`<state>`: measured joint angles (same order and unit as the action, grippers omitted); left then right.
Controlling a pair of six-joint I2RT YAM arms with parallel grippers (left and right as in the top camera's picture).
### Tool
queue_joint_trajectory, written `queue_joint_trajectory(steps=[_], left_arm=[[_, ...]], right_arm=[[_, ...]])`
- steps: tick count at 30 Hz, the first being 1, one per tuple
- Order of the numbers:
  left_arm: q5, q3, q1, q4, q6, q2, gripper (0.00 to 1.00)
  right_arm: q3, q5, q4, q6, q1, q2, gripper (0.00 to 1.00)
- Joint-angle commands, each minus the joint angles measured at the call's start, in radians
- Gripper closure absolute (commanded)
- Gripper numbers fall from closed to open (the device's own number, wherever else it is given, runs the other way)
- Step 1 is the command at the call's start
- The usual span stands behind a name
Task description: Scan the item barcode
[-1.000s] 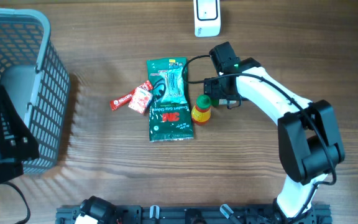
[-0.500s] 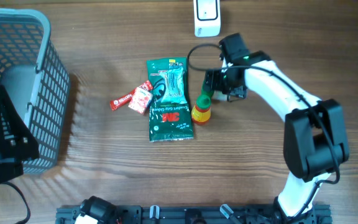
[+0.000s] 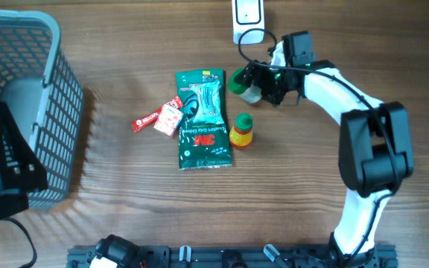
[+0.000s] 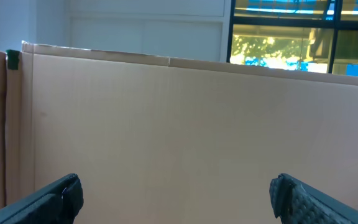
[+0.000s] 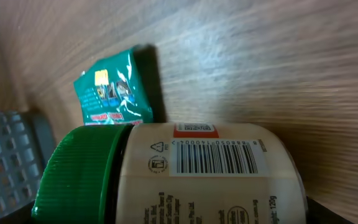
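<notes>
Jar point(image 3: 243, 83) hung on its side just off the table point(image 3: 125, 208), toward 1 o'clock from the centre, green lid pointing to 9 o'clock. The right gripper point(image 3: 259, 83) had it by the body, jaws spread wide around it. The scanner point(image 3: 248, 18) stood near it at 12 o'clock, not touching. Risk, as judged: in the right wrist view the barcode point(image 5: 216, 159) faced back at the wrist camera, so it may have been turned away from the scanner window and a pass could read nothing unless the jar was rolled. Second risk: a round, smooth body in wide jaws could twist or slip during that roll and drop onto the small bottle point(image 3: 240, 131) at its 6 o'clock. The green packet point(image 3: 203, 119) lay at 8 o'clock, the red sachets point(image 3: 161, 117) beyond it, and the basket point(image 3: 58, 112) far off at 9 o'clock. Only the wrist view showed the barcode. Only the overhead view showed the scanner and the gap to it. The left gripper point(image 4: 176, 196) was fully open and empty, facing a cardboard wall point(image 4: 166, 124).
</notes>
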<state>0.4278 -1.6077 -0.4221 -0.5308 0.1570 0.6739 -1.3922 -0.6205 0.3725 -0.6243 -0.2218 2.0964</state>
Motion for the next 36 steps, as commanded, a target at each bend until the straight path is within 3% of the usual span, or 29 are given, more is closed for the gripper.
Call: queue_joint_trajectory(steps=[1, 9, 18, 23, 28, 36], left_arm=[[-0.012, 0.007, 0.008, 0.0, 0.012, -0.008, 0.0], [-0.012, 0.007, 0.008, 0.0, 0.012, -0.008, 0.0], [-0.012, 0.007, 0.008, 0.0, 0.012, -0.008, 0.0], [-0.012, 0.007, 0.008, 0.0, 0.012, -0.008, 0.0], [-0.012, 0.007, 0.008, 0.0, 0.012, -0.008, 0.0], [-0.012, 0.007, 0.008, -0.001, 0.012, -0.008, 0.0]], right_arm=[[-0.004, -0.083, -0.003, -0.003, -0.003, 0.021, 0.18], [0.01, 0.027, 0.061, -0.003, -0.003, 0.027, 0.0], [0.025, 0.199, 0.159, 0.005, 0.001, 0.027, 0.0], [0.024, 0.165, 0.161, 0.033, 0.001, 0.027, 0.0], [0.024, -0.061, 0.095, 0.143, 0.001, 0.027, 0.0], [0.005, 0.312, 0.279, 0.097, 0.001, -0.02, 0.0]])
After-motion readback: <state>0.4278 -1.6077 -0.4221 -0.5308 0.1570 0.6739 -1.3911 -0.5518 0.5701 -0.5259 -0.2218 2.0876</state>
